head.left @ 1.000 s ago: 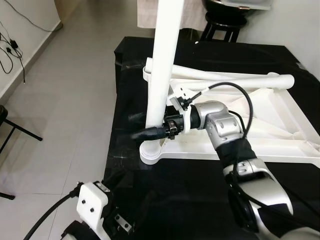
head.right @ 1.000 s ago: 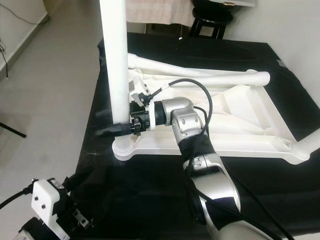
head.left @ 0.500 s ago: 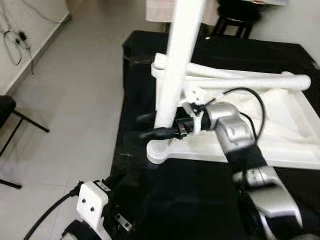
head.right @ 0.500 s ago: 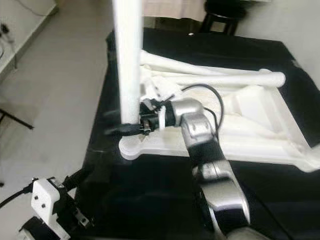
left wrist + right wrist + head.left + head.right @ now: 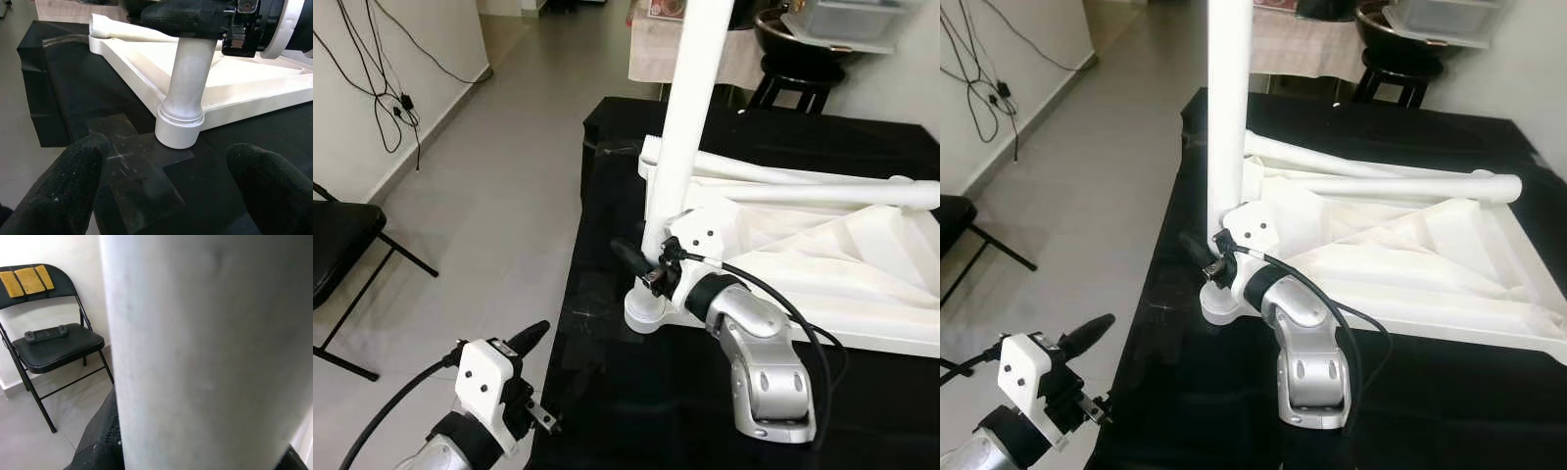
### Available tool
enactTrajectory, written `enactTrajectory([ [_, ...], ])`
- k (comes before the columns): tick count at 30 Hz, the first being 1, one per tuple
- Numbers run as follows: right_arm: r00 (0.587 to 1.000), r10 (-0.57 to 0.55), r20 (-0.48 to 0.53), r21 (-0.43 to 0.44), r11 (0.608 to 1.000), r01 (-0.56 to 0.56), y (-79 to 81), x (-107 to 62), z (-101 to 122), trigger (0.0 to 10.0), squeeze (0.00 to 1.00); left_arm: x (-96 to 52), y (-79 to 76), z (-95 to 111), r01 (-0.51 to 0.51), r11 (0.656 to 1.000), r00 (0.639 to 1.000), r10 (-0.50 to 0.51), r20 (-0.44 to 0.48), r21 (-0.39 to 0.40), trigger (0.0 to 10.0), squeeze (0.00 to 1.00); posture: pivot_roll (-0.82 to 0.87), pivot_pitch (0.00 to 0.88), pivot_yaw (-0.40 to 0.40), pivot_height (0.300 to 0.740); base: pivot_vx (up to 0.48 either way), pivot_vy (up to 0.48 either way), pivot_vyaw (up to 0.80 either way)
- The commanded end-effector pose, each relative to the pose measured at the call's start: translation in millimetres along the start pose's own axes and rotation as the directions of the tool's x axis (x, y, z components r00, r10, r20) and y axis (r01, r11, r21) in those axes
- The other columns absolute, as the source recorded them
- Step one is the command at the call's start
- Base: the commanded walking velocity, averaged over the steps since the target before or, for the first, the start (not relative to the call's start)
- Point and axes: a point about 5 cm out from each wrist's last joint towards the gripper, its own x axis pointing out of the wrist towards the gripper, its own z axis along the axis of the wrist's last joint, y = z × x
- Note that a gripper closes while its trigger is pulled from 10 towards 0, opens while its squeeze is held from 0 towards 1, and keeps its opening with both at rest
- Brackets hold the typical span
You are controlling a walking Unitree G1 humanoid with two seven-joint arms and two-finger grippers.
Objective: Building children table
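1. We see a white table top point(image 5: 822, 245) lying upside down on a black cloth point(image 5: 636, 411), with one white leg point(image 5: 683, 127) standing upright in the corner socket point(image 5: 646, 315) nearest us.
2. Our right gripper point(image 5: 631, 259) sits at the lower part of that upright leg, just above the socket. One black finger point(image 5: 628, 257) shows on the outer side of the leg; in the right wrist view the leg point(image 5: 205, 352) stands directly between the jaws, with dark finger edges on both sides. We read the jaws as pinching the leg.
3. Our left gripper point(image 5: 530, 338) hangs low beside the cloth edge, well apart from the table. In the left wrist view its two fingers point(image 5: 66, 181) are spread wide, and the socket point(image 5: 179, 128) lies ahead of the gap between them.
4. Two further legs point(image 5: 783, 176) lie flat across the far side of the top, beyond the right gripper.
5. A black folding chair point(image 5: 54, 345) stands on the tiled floor point(image 5: 489, 196), beyond the held leg.
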Motion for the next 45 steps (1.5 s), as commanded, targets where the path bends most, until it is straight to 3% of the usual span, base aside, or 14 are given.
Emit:
enactTrajectory([
  [1,0.967,-0.122,-0.224,0.048,0.990,0.136,-13.4,-1.9,-36,5.4,0.00,-1.7,-0.1,-3,-0.011,1.000,1.000,0.011,-0.010,-0.004,10.0,0.00,-0.05,0.105,-0.113,0.740,0.000,0.000,0.00],
  [2,0.976,-0.079,-0.205,0.065,0.993,0.094,-12.8,2.8,-35,10.0,0.00,-1.6,-0.7,-3,-0.011,1.000,1.000,0.011,-0.010,-0.004,10.0,0.00,-0.05,0.105,-0.113,0.740,0.000,0.000,0.00],
  [3,0.984,-0.013,-0.177,0.073,0.997,0.027,-10.7,7.1,-29,10.0,1.00,-1.8,-1.5,-3,-0.007,1.000,1.000,0.007,-0.012,-0.006,10.0,0.00,-0.04,0.105,-0.113,0.740,0.000,0.000,0.00],
  [15,0.698,0.715,0.028,-0.140,0.695,-0.706,-5.5,30.4,22,10.0,0.91,-1.6,-8.7,-3,0.015,1.000,1.000,-0.015,-0.005,-0.019,10.0,0.00,-0.02,0.116,-0.123,0.740,0.000,0.000,0.00],
  [16,0.658,0.753,0.014,-0.141,0.653,-0.745,-6.0,37.3,24,10.0,0.00,-2.4,-10.4,-2,0.014,1.000,1.000,-0.014,-0.003,-0.020,10.0,0.00,0.01,0.138,-0.130,0.740,0.000,0.000,0.00],
  [20,0.540,0.841,-0.022,-0.136,0.533,-0.835,-2.7,48.0,28,10.0,0.00,-5.1,-15.0,1,0.013,1.000,1.000,-0.013,-0.004,-0.024,10.0,0.00,0.03,0.163,-0.135,0.740,0.000,0.000,0.00],
  [21,0.488,0.872,-0.036,-0.129,0.480,-0.867,-0.5,54.0,30,4.8,0.00,-7.0,-17.7,2,0.013,1.000,1.000,-0.014,-0.007,-0.028,10.0,0.00,0.04,0.179,-0.134,0.740,0.000,0.000,0.00],
  [23,0.464,0.885,-0.038,-0.121,0.457,-0.881,1.3,58.3,32,3.6,0.00,-8.4,-19.4,3,0.013,0.999,1.000,-0.014,-0.011,-0.032,10.0,0.00,0.05,0.183,-0.133,0.740,0.000,0.000,0.00],
  [24,0.460,0.887,-0.033,-0.108,0.454,-0.884,2.8,62.9,34,0.0,0.00,-10.4,-21.4,4,0.011,0.999,1.000,-0.012,-0.014,-0.036,10.0,0.00,0.05,0.197,-0.130,0.740,0.000,0.000,0.00],
  [34,0.383,0.923,-0.044,-0.069,0.379,-0.923,-12.0,62.2,30,0.0,0.00,-14.6,-25.8,5,0.015,0.999,0.999,-0.016,-0.027,-0.050,10.0,0.00,0.04,0.217,-0.122,0.740,0.000,0.000,0.00],
  [39,0.425,0.905,-0.038,-0.089,0.420,-0.903,-27.7,55.6,31,0.0,0.00,-13.5,-25.0,5,0.016,0.999,0.999,-0.017,-0.027,-0.051,10.0,0.00,0.02,0.208,-0.128,0.740,0.000,0.000,0.00],
  [42,0.575,0.817,-0.030,-0.124,0.568,-0.813,-45.2,44.8,27,0.0,0.00,-12.0,-23.3,4,0.010,0.999,1.000,-0.011,-0.023,-0.049,10.0,0.00,0.01,0.200,-0.143,0.740,0.000,0.000,0.00],
  [44,0.953,0.294,-0.071,0.098,0.953,-0.287,-34.0,48.6,-10,0.0,0.00,-12.1,-18.5,3,-0.004,0.999,1.000,0.003,-0.017,-0.048,10.0,0.00,-0.03,0.178,-0.156,0.740,0.000,0.000,0.00],
  [45,0.966,-0.032,-0.257,0.181,0.980,0.081,-20.6,23.4,-45,0.0,0.00,-11.6,-15.4,3,-0.013,0.999,1.000,0.012,-0.011,-0.051,10.0,0.00,-0.03,0.176,-0.149,0.740,0.000,0.000,0.00],
])
